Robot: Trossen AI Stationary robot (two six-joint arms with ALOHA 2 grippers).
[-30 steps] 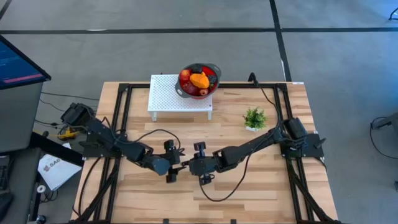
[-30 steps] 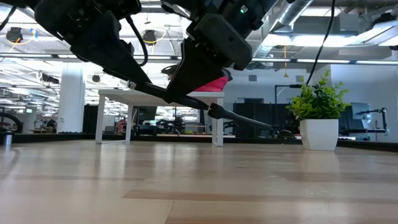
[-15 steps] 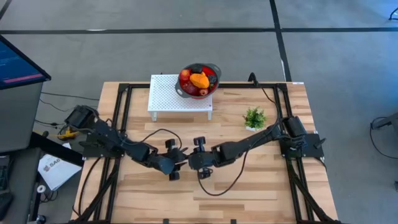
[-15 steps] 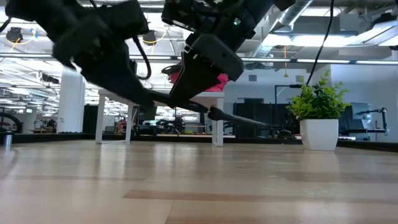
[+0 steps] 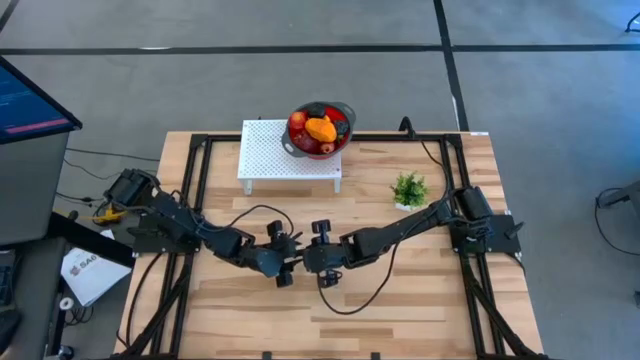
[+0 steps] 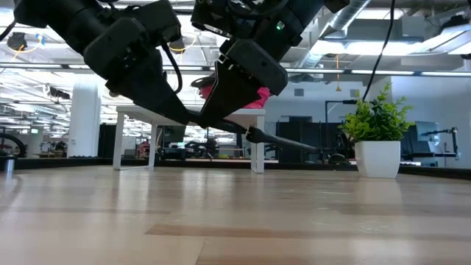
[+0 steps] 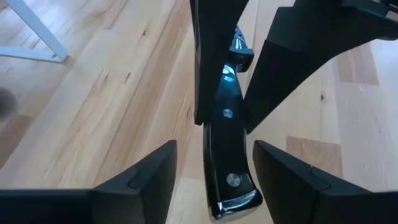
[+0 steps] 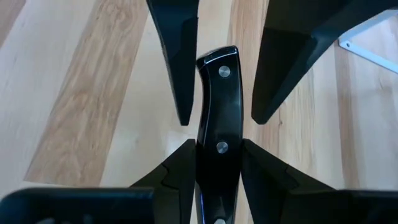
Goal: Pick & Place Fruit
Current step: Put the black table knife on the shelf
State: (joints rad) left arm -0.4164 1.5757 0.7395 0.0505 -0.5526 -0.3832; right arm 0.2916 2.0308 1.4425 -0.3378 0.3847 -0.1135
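the right gripper [image 8: 216,163] is clamped on the knife [image 8: 217,118], handle pointing between the left gripper's [image 7: 211,165] parted fingers; the fruit [image 5: 320,129] sits in the pot [image 5: 344,143], well apart.

Since a second ago, we see the left claw [image 5: 287,262] has moved in toward the right claw [image 5: 306,262], its fingers now flanking the knife [image 7: 225,146] handle's free end.

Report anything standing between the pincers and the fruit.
Bare table lies between them and the fruit in the pot on the white stand. But the right pincer is shut on a knife, the left pincer open around it.
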